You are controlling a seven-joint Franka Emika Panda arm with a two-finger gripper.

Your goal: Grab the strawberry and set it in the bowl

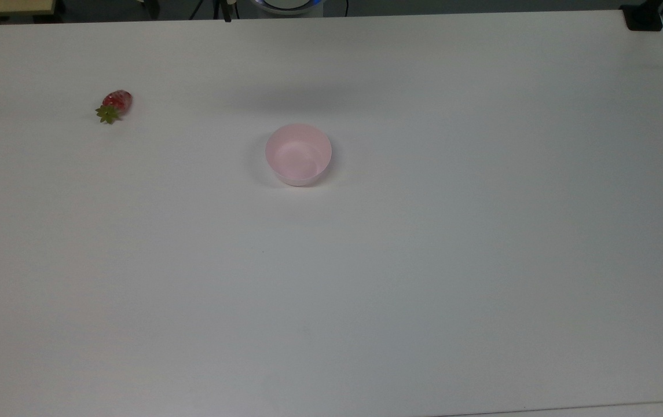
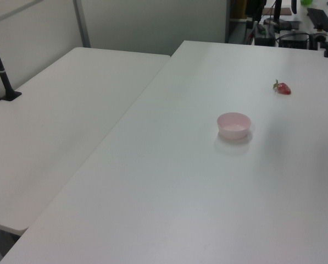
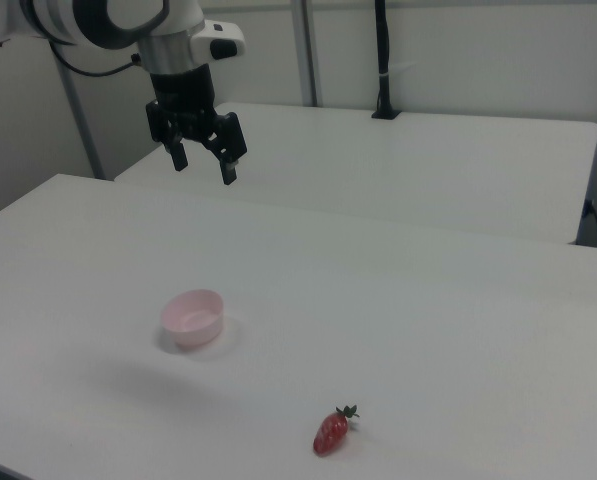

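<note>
White table (image 1: 424, 260) bears strawberry (image 1: 116, 105); bowl (image 1: 299, 154).

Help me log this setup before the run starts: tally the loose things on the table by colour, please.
Red: 1, the strawberry, lying on its side on the white table, apart from the bowl.
Pale pink: 1, the bowl, upright with nothing in it.
Total: 2.
</note>
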